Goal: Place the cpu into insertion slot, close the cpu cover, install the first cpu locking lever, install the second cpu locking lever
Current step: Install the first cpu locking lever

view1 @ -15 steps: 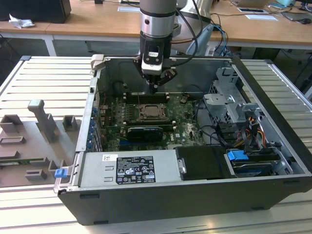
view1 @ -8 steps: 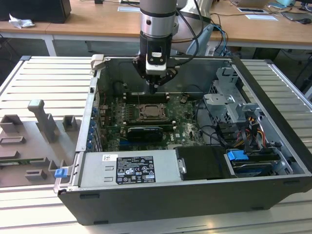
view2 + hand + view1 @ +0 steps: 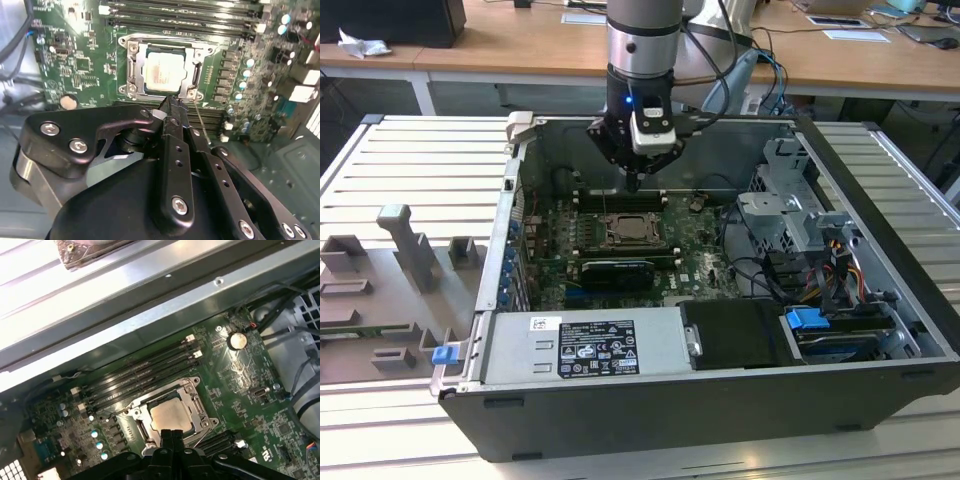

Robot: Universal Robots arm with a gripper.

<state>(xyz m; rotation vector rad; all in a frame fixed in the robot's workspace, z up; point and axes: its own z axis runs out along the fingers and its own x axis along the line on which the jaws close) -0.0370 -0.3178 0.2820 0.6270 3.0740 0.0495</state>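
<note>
Exterior view: an open computer case (image 3: 720,405) lies on the slatted desk (image 3: 410,160). The arm stands over it, and the pincer (image 3: 633,183) points down above the green circuit board (image 3: 695,245), just to the far side of the cpu (image 3: 628,231). Grey fixture blocks (image 3: 410,250) sit on the desk at the exterior view's left, right beside the case. Second wrist view: the pincer's fingers (image 3: 172,127) are pressed together with nothing between them, their tips close beside the insertion slot (image 3: 141,75). The cpu is seated in that slot, pale face up. The cpu cover (image 3: 150,46) lies flat, framing it. A thin metal rod (image 3: 200,119) slants out beside the slot's corner. First wrist view: long black memory slots (image 3: 145,371) run along the slot's far side, and a coin cell (image 3: 238,340) is well apart from it.
</note>
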